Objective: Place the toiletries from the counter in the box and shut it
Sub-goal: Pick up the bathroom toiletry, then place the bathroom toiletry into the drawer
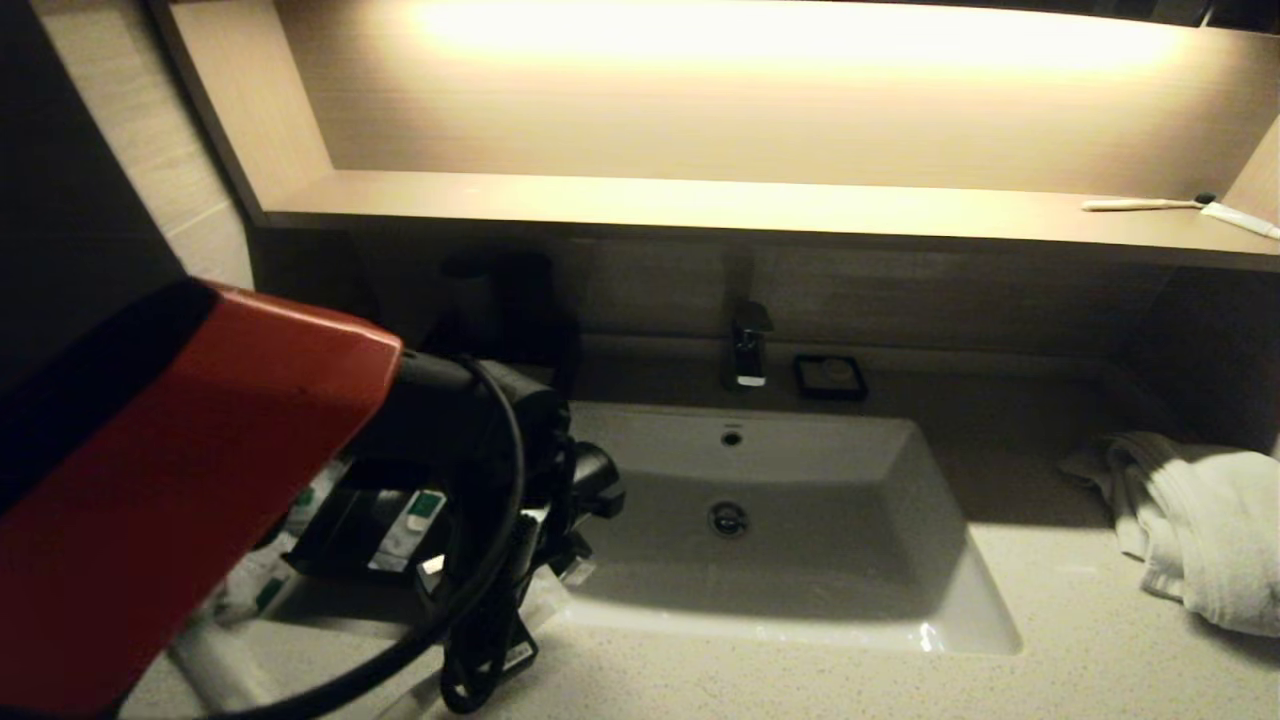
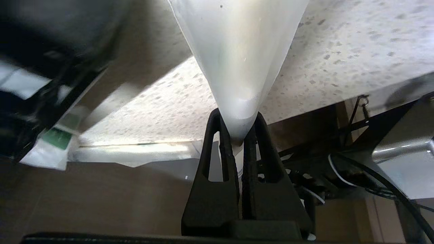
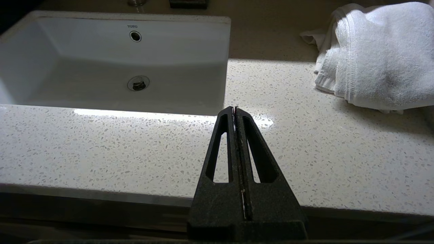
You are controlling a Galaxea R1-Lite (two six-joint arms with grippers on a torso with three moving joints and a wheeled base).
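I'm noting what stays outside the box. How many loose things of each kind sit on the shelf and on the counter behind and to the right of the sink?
Toothbrush: 1
White tube: 1
Black soap dish: 1
White towel: 1
Total: 4

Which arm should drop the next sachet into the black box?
Left. The left gripper is already shut on a white plastic sachet beside the open glossy black box. The right gripper sits shut and empty over the speckled beige counter, across the white sink.
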